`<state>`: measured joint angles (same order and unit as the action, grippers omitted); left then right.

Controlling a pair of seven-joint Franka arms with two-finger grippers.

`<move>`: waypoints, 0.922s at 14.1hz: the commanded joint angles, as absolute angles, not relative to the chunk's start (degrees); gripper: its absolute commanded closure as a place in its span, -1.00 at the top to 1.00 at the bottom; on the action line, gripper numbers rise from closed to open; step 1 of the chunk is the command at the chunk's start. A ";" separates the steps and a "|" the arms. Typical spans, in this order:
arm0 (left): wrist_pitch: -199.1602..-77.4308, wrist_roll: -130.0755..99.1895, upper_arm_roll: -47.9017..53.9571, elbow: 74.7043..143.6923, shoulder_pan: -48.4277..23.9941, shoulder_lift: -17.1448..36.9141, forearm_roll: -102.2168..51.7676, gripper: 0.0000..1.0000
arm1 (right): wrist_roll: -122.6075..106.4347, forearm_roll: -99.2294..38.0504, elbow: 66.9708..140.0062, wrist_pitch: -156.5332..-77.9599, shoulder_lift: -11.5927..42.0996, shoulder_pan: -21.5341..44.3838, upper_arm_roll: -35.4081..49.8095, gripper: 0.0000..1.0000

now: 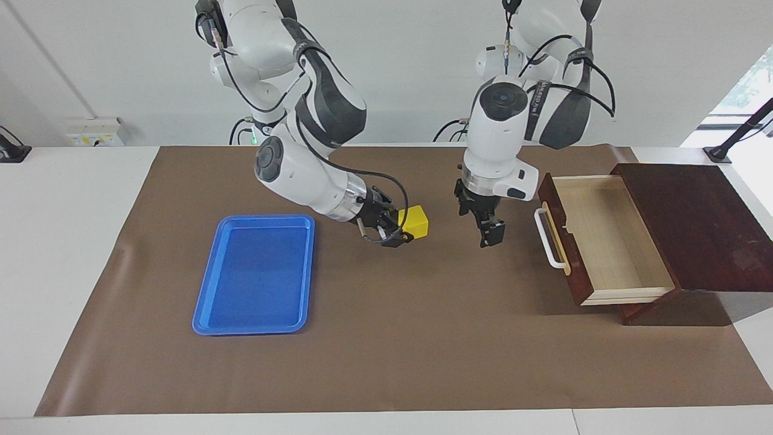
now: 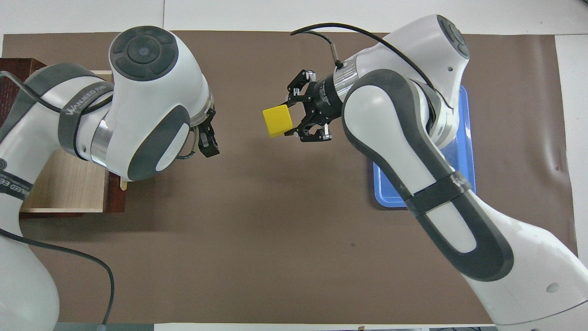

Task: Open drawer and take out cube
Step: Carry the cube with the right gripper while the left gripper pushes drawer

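Note:
The yellow cube (image 1: 414,221) is held in my right gripper (image 1: 395,232), which is shut on it over the brown mat between the blue tray and the drawer; the cube also shows in the overhead view (image 2: 277,120), with the right gripper (image 2: 294,117) around it. The drawer (image 1: 610,238) of the dark brown box (image 1: 694,223) is pulled out, its pale wood interior bare and its white handle (image 1: 546,238) toward the tray. My left gripper (image 1: 483,226) is open and empty over the mat in front of the drawer; it also shows in the overhead view (image 2: 209,138).
A flat blue tray (image 1: 253,275) lies on the mat toward the right arm's end, partly hidden under the right arm in the overhead view (image 2: 465,138). The brown mat (image 1: 392,338) covers most of the white table.

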<state>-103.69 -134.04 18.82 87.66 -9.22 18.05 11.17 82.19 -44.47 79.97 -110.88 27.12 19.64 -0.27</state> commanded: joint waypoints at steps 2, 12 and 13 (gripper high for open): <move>-104.93 -122.55 13.90 93.50 -8.96 14.86 11.43 1.00 | 77.08 -47.64 80.68 -108.11 26.54 9.08 0.18 -1.00; -108.98 -96.25 0.98 97.03 -8.70 13.45 10.72 1.00 | 73.39 -44.74 98.50 -111.78 24.18 -4.13 -2.45 -1.00; -109.59 -95.28 0.10 97.38 -8.01 13.45 10.55 1.00 | 71.91 -44.74 99.74 -112.14 24.08 -4.13 -2.90 -1.00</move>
